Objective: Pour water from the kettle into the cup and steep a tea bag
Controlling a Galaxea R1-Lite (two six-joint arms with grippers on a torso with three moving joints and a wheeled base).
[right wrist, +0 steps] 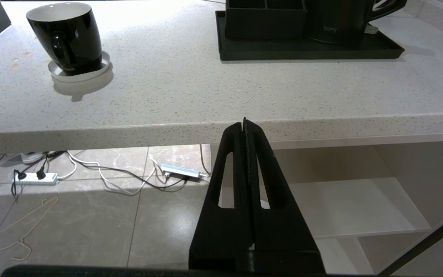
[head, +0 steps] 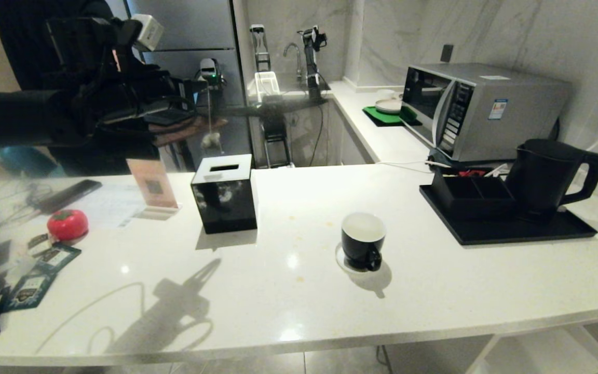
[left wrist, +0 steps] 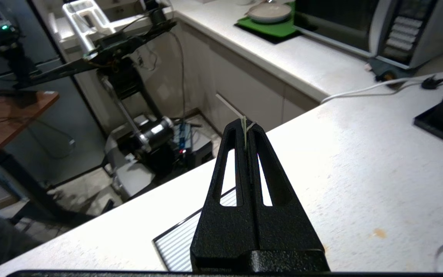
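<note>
Black left arm (head: 44, 124) reaches level above the counter (head: 299, 291) — fingers (left wrist: 240, 138) pinching the tea bag (head: 212, 139) string — bag dangling

Lighting the white desk (head: 288, 291) brightly from overhead, leaving small glare spots on its glossy top; casting a hard arm-shaped shadow toward the near edge and a short one beside the cup (head: 363, 241); blurring and smearing the left side of the head view, ghosting the left gripper (head: 203, 106); bending straight edges at the frame borders; washing out the far desk in the right wrist view; dimming the floor beneath
</note>
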